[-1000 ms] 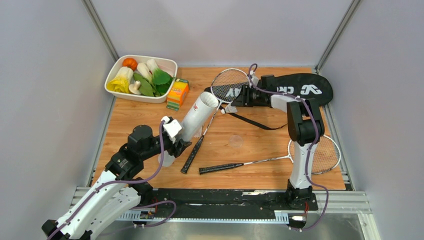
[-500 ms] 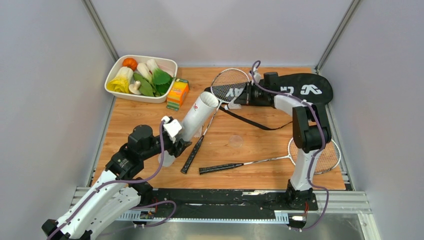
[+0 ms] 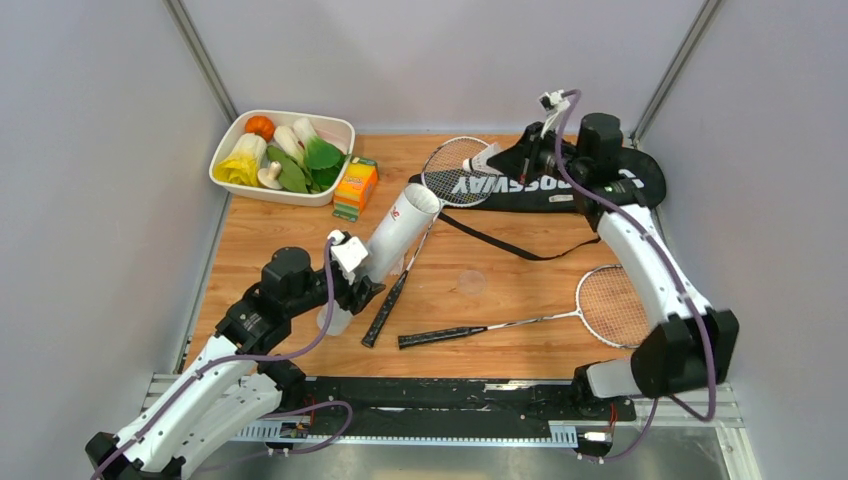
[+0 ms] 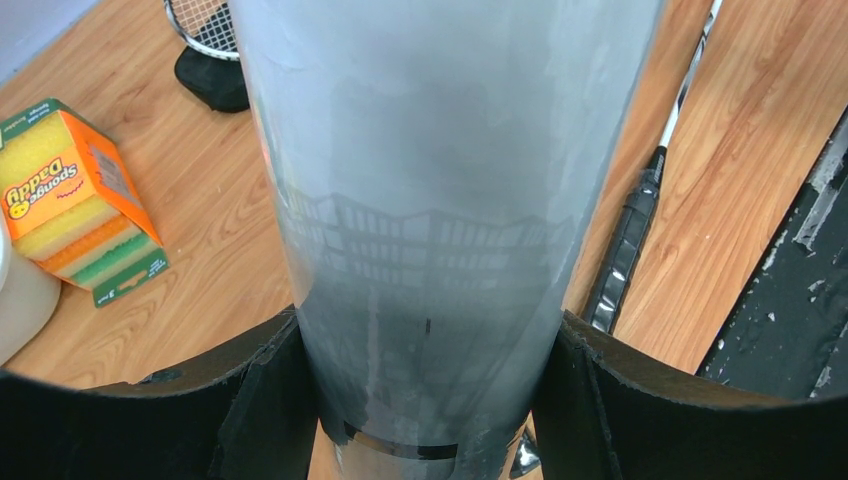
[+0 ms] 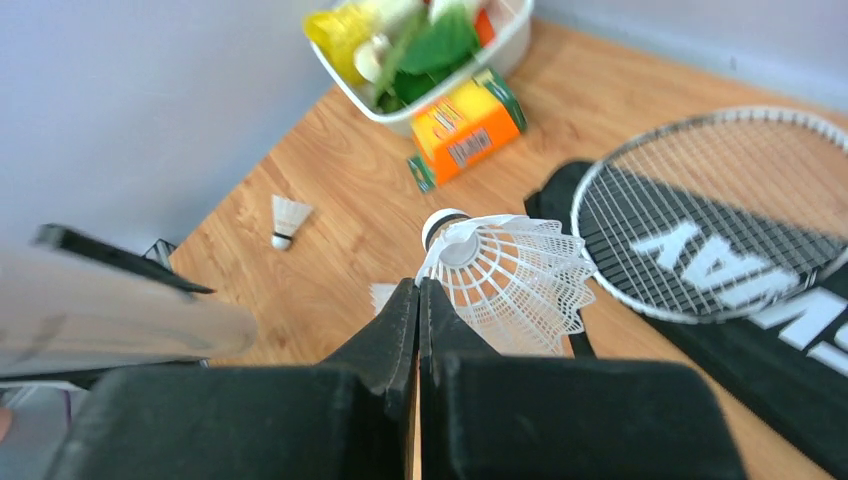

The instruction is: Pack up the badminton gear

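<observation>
Clamping the tilted white tube [image 4: 430, 250] near its base, your left fingers [image 4: 262, 395] stand wide; it looks light, stiff, slick. Farther off, over the bag [image 3: 520, 188], your right fingers [image 5: 385, 335] pinch a shuttlecock [image 5: 510, 275] by its plastic mesh skirt; prefer the cork.

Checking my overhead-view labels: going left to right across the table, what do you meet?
White dish of toy vegetables → small orange-and-green box → long white tube's open mouth → far racket's oval strung head → near racket's strung head. Left out: black bag and white plastic shuttlecock, both overlapping the far head.
</observation>
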Motion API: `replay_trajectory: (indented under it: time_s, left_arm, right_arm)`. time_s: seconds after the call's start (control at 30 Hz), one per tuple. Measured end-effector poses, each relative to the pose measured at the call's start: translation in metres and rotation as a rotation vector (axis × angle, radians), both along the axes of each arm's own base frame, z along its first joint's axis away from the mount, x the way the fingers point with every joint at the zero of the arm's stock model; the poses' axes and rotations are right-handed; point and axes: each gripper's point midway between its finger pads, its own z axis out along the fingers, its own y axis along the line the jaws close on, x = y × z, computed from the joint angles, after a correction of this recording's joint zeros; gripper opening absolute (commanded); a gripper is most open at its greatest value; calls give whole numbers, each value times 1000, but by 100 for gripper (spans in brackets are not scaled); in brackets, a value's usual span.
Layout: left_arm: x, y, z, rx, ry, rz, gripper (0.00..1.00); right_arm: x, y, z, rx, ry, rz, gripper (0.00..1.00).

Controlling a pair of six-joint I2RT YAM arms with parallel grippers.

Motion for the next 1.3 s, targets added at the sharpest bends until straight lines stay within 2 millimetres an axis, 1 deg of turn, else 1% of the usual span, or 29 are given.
replay_trajectory:
  time_s: [0.03,0.07,0.17,0.27,0.33,0.4,0.5,0.63,0.77,0.9,1.07,1.17,1.3]
  left_arm:
    - [0,0,-1,2,4,0,63]
    - [0,-1,-2,5,7,-1,63]
    - [2,-1,-7,17,24,-2,63]
    - [2,-1,-13,33,43,-2,64]
    - [2,-2,-17,42,54,-5,64]
    - [2,-2,-20,53,61,-13,64]
    - [2,-4,-26,73,83,-23,64]
    - [1,-6,-26,86,104,-42,64]
    - [1,-9,-17,85,92,-59,64]
    - [1,-11,-9,80,69,-80,63]
    - [-3,-14,-13,108,60,-125,63]
    - [-4,-14,-14,131,51,-143,63]
    - [-3,-14,-12,145,34,-151,63]
  right_arm:
    - [-9,-2,16,4,-42,-1,0]
    - [-24,0,36,11,-95,13,0]
    - [-62,2,84,35,-224,58,0]
    - [-95,6,122,59,-328,121,0]
    - [-111,8,138,69,-376,163,0]
    - [-123,12,145,71,-396,202,0]
    - [-132,17,141,63,-378,245,0]
    - [-137,24,126,46,-320,300,0]
    - [-143,37,108,25,-264,365,0]
    - [-160,54,94,3,-238,453,0]
    - [-175,66,86,-9,-231,521,0]
    - [-176,68,83,-13,-223,533,0]
    - [-178,75,79,-15,-209,557,0]
